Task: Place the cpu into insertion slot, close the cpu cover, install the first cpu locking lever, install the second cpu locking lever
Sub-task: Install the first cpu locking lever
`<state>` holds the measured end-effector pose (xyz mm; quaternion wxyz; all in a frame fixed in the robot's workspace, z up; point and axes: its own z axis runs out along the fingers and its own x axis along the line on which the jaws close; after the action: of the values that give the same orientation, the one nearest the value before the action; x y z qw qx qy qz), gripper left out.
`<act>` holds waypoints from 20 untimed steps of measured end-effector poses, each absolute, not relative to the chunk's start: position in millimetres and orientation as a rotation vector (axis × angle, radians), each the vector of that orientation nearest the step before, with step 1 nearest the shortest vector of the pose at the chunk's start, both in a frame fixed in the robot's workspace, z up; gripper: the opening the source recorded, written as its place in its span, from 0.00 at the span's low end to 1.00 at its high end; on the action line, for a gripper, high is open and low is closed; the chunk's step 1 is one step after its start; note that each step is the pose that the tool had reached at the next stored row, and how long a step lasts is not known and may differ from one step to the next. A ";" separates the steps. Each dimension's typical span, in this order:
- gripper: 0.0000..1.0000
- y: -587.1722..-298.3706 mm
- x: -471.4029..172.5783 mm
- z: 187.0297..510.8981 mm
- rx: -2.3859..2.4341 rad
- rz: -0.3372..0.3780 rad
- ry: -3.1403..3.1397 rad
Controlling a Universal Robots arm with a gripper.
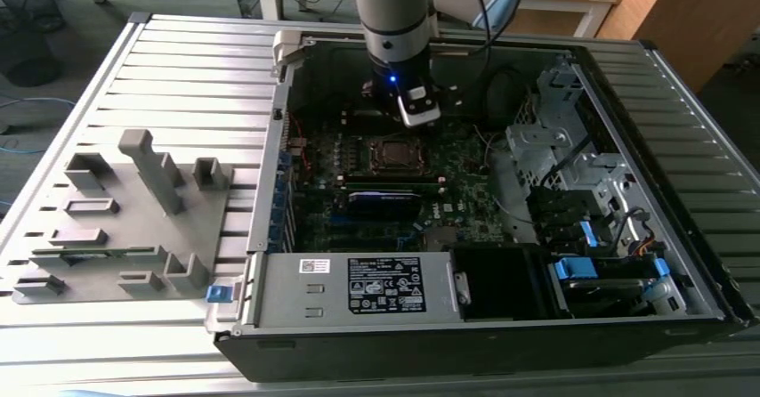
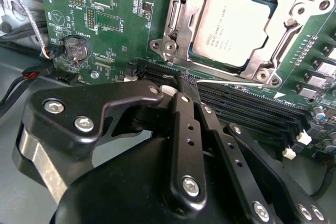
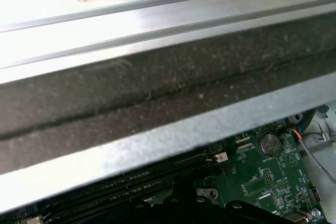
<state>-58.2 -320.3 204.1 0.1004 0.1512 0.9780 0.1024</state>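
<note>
Second wrist view: silver-grey cpu [image 2: 237, 27], seated; cpu cover [image 2: 181, 22] closed

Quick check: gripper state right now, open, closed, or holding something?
Gripper: jaws closed together, holding nothing, beside the memory slots just short of the socket, where the cpu sits under the cpu cover.
</note>
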 end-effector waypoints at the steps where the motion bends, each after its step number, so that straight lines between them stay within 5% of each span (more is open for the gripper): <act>1: 0.10 -320.3 -58.2 204.7 0.447 0.302 2.890; 20: 0.10 -320.3 -59.9 205.5 0.465 0.340 2.887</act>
<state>-59.9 -320.3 205.5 0.0989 0.1571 0.9759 0.1149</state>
